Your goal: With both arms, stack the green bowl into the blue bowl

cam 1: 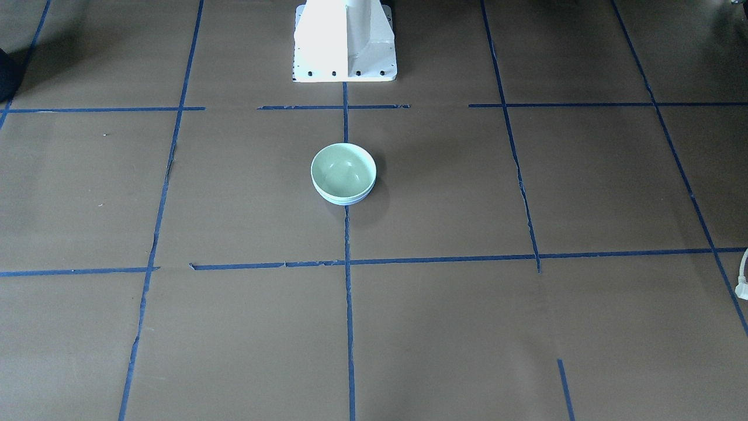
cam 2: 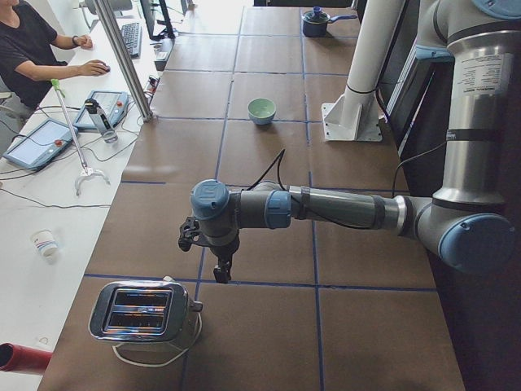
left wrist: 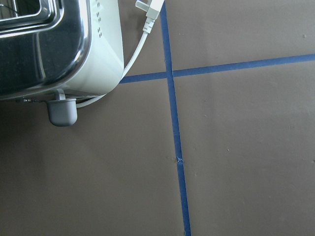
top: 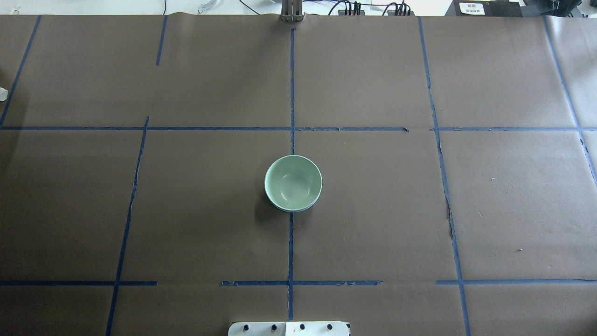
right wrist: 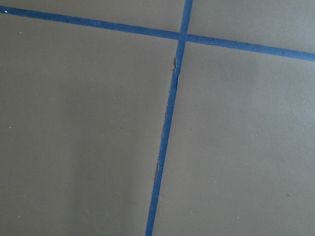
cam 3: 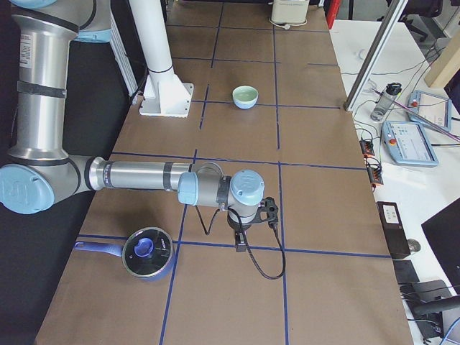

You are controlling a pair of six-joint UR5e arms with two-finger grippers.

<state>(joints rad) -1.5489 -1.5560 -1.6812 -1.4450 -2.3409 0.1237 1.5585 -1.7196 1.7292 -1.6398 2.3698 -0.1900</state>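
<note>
**Entry: bowl stack, arms standing off**

- Green bowl [cam 1: 343,169]: upright, seated inside the blue bowl [cam 1: 342,201], which shows only as a thin pale rim under it. The pair sits a little out from the pedestal [cam 1: 345,41], on the centre tape line that runs out from it.
- Left gripper [cam 2: 221,269]: well away from the pedestal at the table's end on its left side, pointing down over bare paper. It shows in the side view only, so I cannot tell how its fingers stand.
- Right gripper [cam 3: 241,241]: well away at the opposite end, also pointing down. Finger state likewise cannot be told.
- Toaster [cam 2: 142,314]: past the left gripper, farther from the pedestal.
- Lidded pot [cam 3: 147,253]: at the right end, far from the pedestal.

Step, as judged: nesting looks done, with the rims level and no tilt seen. The next move calls for little more than keeping both arms off the stack.

Room: the table [top: 419,210] is open paper on every side of the stack, and all its edges are well apart from the bowls.
</note>
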